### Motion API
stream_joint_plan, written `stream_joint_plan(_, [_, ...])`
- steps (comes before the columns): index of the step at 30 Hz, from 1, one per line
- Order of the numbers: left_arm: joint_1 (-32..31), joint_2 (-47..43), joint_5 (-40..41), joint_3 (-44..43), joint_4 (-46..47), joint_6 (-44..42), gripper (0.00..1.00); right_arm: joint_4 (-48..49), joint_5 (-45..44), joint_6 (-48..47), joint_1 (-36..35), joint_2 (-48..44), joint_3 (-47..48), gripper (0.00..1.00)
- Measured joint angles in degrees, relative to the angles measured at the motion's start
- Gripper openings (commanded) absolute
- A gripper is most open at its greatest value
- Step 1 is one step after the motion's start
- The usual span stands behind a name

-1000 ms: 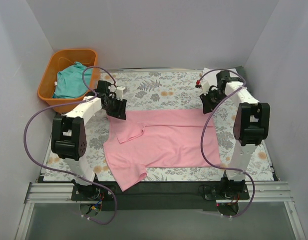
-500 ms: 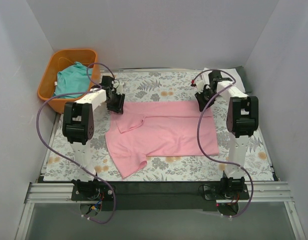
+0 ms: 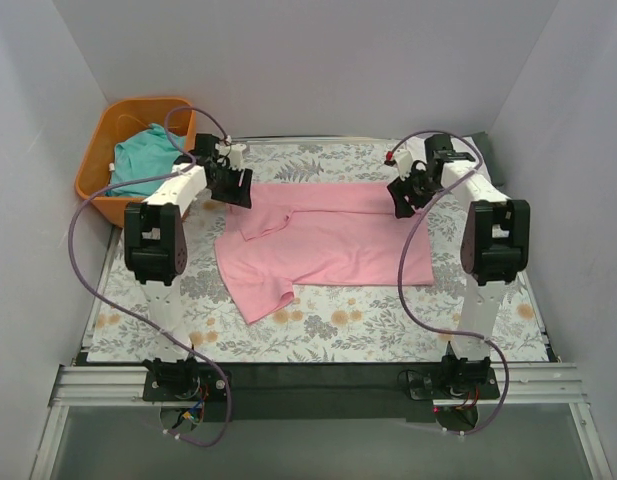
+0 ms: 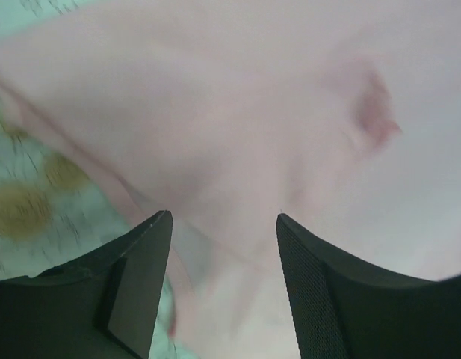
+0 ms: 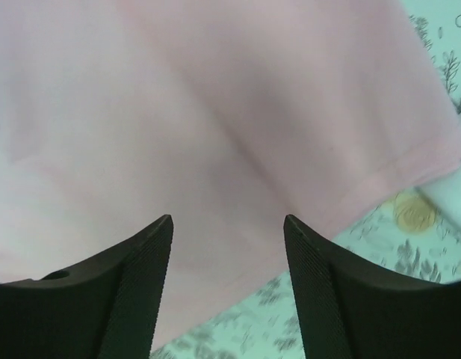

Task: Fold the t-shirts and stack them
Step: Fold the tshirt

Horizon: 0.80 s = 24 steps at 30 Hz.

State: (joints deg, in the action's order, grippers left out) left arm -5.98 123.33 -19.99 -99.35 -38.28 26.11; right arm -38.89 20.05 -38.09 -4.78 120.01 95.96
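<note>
Pink t-shirt (image 3: 328,245) on floral cloth (image 3: 388,325), left hand (image 3: 238,190) and right hand (image 3: 400,197) parted above

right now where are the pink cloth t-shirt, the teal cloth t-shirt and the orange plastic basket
pink cloth t-shirt (image 3: 338,245): top external view, middle of its body
teal cloth t-shirt (image 3: 138,165): top external view, its bunched middle
orange plastic basket (image 3: 148,110): top external view, far wall

Dragged the pink shirt (image 3: 328,245) farther toward the back of the table (image 3: 388,330) since a second ago. Reached farther out with the left gripper (image 3: 236,187) and right gripper (image 3: 403,195). Spread both pairs of jaws wider above it.
</note>
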Motion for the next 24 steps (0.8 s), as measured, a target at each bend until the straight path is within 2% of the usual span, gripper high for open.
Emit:
stream_joint_plan(5, [0.66, -20.31, -7.67, 15.72, -3.61, -6.21, 0.57, -3.23, 2.51, -5.81, -0.11, -19.43, -13.64, 0.43])
stream_joint_plan(8, [0.63, -30.75, -11.39, 23.32, -6.19, -11.08, 0.56, -4.98, 2.23, -9.94, -0.31, -28.57, -22.77, 0.41])
stream_joint_plan(10, [0.52, -34.38, -12.66, 27.93, -7.21, -13.53, 0.54, -5.57, 1.27, -12.02, -0.55, -31.23, -28.22, 0.41])
stream_joint_plan(16, [0.55, -36.44, -12.24, 39.85, -10.36, -19.15, 0.52, -6.36, -3.5, -16.5, -0.9, -33.11, -42.23, 0.42])
stream_joint_plan(24, [0.55, -36.44, -10.62, 42.49, -10.32, -22.49, 0.52, -1.97, -8.2, -18.78, -1.03, -35.32, -47.04, 0.41])
